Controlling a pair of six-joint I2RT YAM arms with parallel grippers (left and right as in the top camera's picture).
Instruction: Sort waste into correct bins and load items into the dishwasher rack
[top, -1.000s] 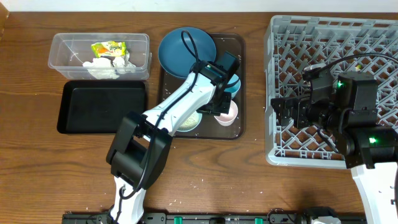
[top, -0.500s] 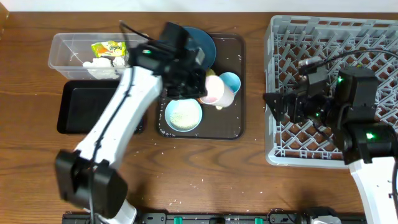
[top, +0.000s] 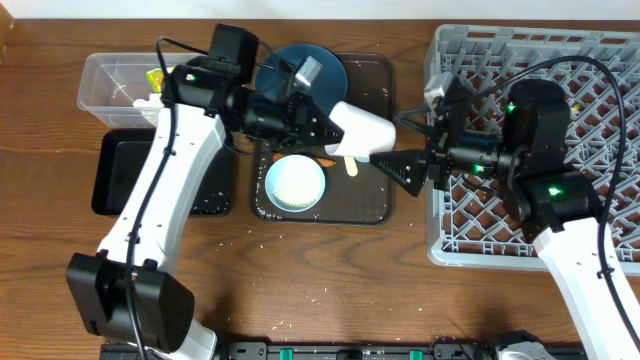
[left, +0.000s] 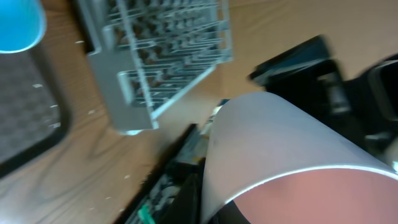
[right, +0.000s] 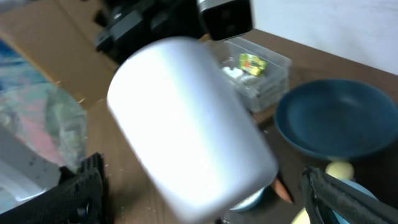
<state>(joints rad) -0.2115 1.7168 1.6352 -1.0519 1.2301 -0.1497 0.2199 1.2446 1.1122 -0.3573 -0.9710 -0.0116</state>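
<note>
Grained brown wood is seen in the table (top: 330, 270), matt grey plastic in the dishwasher rack (top: 480, 45) at right, and clear glossy plastic in the tub (top: 100, 75), upper left. The pink cup (top: 362, 131) is smoothly finished.

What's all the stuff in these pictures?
rack: 1, grey, right
brown tray: 1, middle
plate: 1, blue, on brown tray
bowl: 1, light blue, on brown tray
blue cup: 1, on brown tray
spoon: 1, yellow, on brown tray
carrot: 1, orange, on brown tray
pink cup: 1, in the air
tub: 1, clear, back left
wrapper: 1, yellow-green, in tub
tissue: 1, white, in tub
black tray: 1, by tub
rice: many, white, on table
left fingers: shut on pink cup
right fingers: open by pink cup
</note>
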